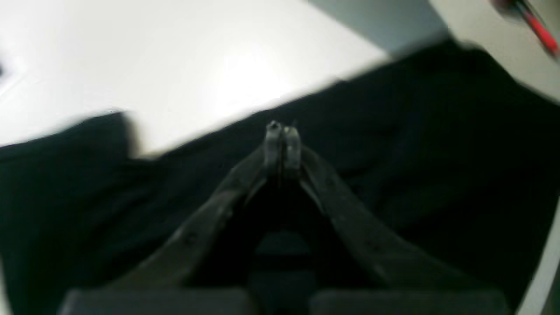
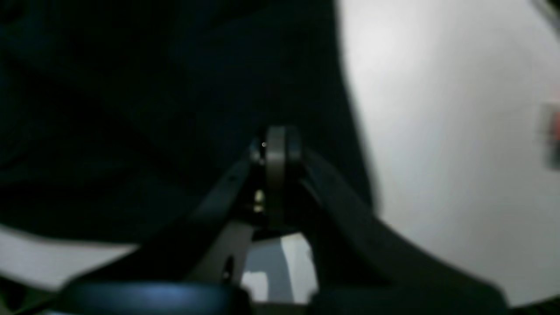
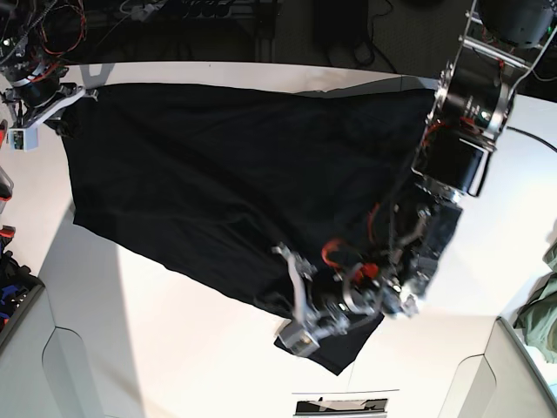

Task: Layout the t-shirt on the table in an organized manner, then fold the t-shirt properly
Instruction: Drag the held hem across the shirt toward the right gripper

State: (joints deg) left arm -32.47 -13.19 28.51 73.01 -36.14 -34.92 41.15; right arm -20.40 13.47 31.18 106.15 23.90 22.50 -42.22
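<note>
The black t-shirt (image 3: 191, 165) lies spread over the far half of the white table (image 3: 157, 348), and its folds run toward a bunched lower corner. There my left gripper (image 3: 292, 329) is shut at the hem. In the left wrist view the gripper (image 1: 282, 130) has its jaws pressed together at the edge of the t-shirt (image 1: 437, 131), with bare table (image 1: 175, 57) beyond. My right gripper (image 3: 61, 100) is at the shirt's far left corner. In the right wrist view it (image 2: 276, 140) is shut over that corner of the t-shirt (image 2: 131, 109), with table (image 2: 437, 131) alongside. Blur hides both pinches.
An olive-green garment (image 3: 544, 309) hangs at the right edge of the base view. Cables and gear (image 3: 200, 13) line the far side. Blue and red items (image 3: 9, 261) sit at the left edge. A small dark and white object (image 3: 339, 405) lies at the front edge.
</note>
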